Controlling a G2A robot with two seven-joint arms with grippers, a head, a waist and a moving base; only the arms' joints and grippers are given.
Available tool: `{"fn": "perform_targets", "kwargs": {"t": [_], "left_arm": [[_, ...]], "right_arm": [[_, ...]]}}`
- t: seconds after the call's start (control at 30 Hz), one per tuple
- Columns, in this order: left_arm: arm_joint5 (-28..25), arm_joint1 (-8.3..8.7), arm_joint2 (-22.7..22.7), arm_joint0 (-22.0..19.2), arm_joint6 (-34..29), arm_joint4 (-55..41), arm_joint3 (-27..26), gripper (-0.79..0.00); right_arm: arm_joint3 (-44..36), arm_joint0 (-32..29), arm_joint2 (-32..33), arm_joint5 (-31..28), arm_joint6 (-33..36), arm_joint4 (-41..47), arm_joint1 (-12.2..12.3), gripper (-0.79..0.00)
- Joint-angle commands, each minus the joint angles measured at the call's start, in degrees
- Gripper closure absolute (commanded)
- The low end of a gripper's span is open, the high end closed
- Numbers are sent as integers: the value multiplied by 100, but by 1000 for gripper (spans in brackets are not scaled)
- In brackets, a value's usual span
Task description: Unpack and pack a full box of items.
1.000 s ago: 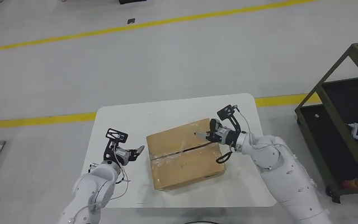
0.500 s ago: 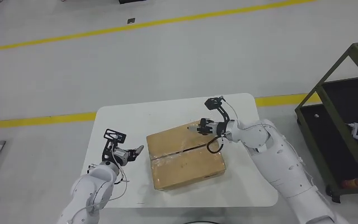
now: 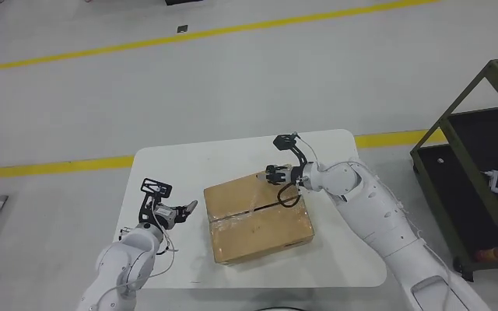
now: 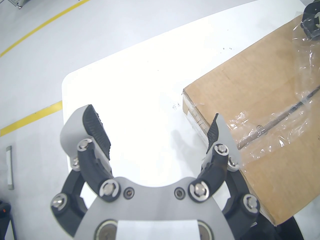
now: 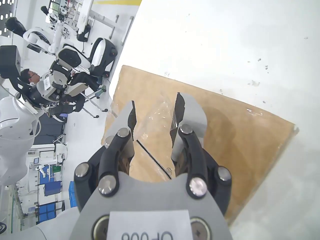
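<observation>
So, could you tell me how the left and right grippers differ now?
The left gripper hangs over bare table beside the box; the right gripper is over the box's far flap. The left's jaws spread wider than the right's. Both are open and empty.

Matt cardboard box (image 3: pixel 261 221) under crinkled glossy clear tape (image 4: pixel 270 131), on a smooth white table (image 3: pixel 163 167).

Robotics lab hall, grey floor (image 3: pixel 233 85), yellow lines (image 3: pixel 218 32), other white robots (image 5: pixel 40 37), desk (image 5: pixel 86 6) behind
</observation>
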Motion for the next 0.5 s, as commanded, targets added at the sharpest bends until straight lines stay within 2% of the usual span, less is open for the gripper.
{"fn": "perform_targets", "kwargs": {"t": [0.0, 0.1, 0.13, 0.23, 0.47], "left_arm": [[-7, 1, -1, -7, -7, 10, 4, -785], [-26, 2, 1, -21, -20, 7, 19, -785], [-37, 2, 6, -28, -22, 7, 23, -785], [-70, 3, 21, -50, -28, 24, 34, -785], [-105, 6, 25, -75, -26, 38, 48, -785]], "right_arm": [[70, 44, -41, -13, -7, 22, -25, -348], [192, 86, -74, -41, -42, 19, -50, -308], [224, 100, -84, -47, -77, 7, -59, -268], [323, 136, -118, -42, -167, -27, -87, 0], [451, 167, -222, -68, -324, -9, -164, 0]]}}
